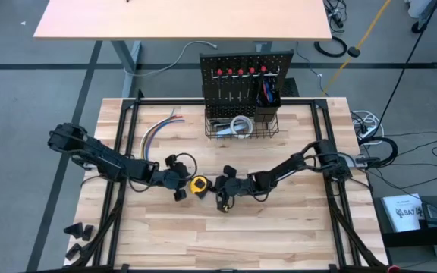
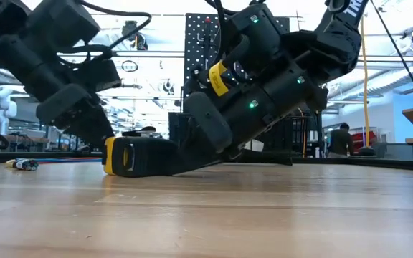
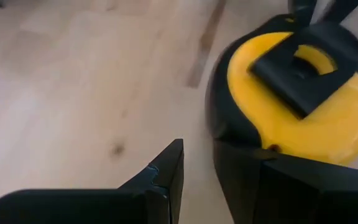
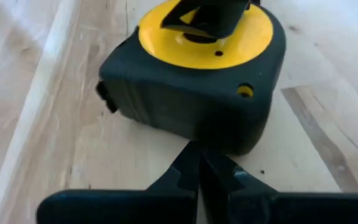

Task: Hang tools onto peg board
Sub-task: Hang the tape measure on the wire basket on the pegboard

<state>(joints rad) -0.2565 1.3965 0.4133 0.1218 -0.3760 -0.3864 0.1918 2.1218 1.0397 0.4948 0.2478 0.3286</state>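
Note:
The yellow and black tape measure (image 1: 199, 184) lies flat on the wooden table's middle, yellow face and black belt clip up. My left gripper (image 1: 183, 189) is just left of it, open by a narrow gap with nothing between the fingers (image 3: 197, 158). My right gripper (image 1: 217, 187) comes in low from the right, shut (image 4: 197, 155), with its tips at the tape measure's black side wall. At the table's far edge stands the peg board (image 1: 245, 64), with red-handled screwdrivers (image 1: 237, 73) hanging on it. My left gripper has one finger (image 3: 241, 171) right beside the tape measure's black rim (image 3: 219, 118); whether it touches, I cannot tell. My right gripper sets its shut fingertips against the lower edge of the tape measure's side wall (image 4: 225, 146), slanting down from the table's right. The tape measure lies flat on the table.
A black wire basket (image 1: 241, 130) at the peg board's foot holds a white tape roll (image 1: 240, 124). A bundle of coloured wires (image 1: 160, 129) lies at the far left. Small black parts (image 1: 78, 231) sit by the near left corner. Bare wood spreads toward the near edge.

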